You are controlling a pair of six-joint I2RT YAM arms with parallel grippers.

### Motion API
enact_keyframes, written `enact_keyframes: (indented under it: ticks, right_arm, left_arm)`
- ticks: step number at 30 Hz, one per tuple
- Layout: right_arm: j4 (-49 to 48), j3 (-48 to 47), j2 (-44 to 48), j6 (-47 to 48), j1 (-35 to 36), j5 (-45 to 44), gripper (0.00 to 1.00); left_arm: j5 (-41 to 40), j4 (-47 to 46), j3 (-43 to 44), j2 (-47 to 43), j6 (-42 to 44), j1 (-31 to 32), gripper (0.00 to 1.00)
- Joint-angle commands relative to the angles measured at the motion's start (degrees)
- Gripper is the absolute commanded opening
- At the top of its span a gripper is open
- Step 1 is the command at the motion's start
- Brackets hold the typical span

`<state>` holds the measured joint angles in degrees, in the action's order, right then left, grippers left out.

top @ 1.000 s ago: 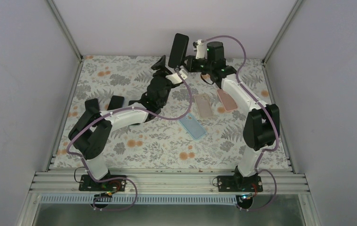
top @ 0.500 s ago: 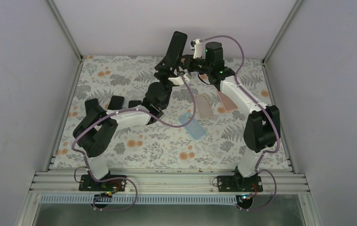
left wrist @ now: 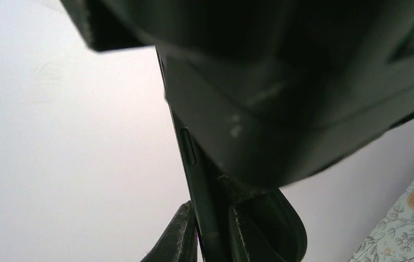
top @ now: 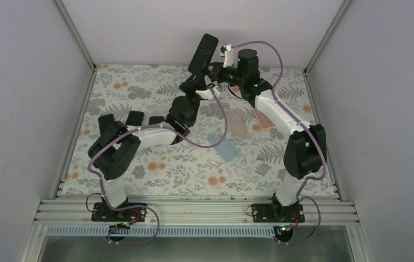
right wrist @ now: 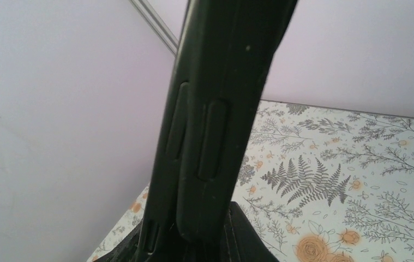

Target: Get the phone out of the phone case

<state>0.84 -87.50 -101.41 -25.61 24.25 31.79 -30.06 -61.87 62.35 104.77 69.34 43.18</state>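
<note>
Top external view has the phone (top: 203,53) sitting in its black phone case (right wrist: 207,120), held up tilted above the far side of the table (top: 139,87). Right end effector (top: 217,72) is clamped on its lower end, and left end effector (left wrist: 211,240) pinches the thin edge. We'd guess the case flexes while the phone's stiff and slick, so we'd peel a corner lip and grip the long edges.

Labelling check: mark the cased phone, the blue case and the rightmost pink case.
cased phone (top: 203,53): top external view, middle of its black face.
blue case (top: 223,147): top external view, its middle.
rightmost pink case (top: 263,117): top external view, its middle.
</note>
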Motion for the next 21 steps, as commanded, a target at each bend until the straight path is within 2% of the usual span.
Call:
enact_keyframes:
  ticks: [1, 8, 13, 21]
  right_arm:
    - [9.17, 1.12, -0.45, 5.11, 2.02, 2.40, 0.03]
    - [11.75, -0.07, -2.46, 15.89, -0.21, -8.14, 0.03]
    - [13.47, 1.31, -1.91, 22.97, -1.72, -17.03, 0.03]
    - [15.02, 4.68, -1.31, 26.71, -8.45, -22.18, 0.03]
  left_arm:
    - [-1.47, -10.00, 2.98, -2.15, 0.76, -2.21, 0.04]
    - [-1.46, -8.65, 0.24, -5.72, -0.78, -2.05, 0.02]
    - [-1.52, -3.72, -2.04, -10.01, -3.90, -1.97, 0.02]
    - [-1.30, 4.98, -7.86, -17.23, -5.94, -1.88, 0.02]
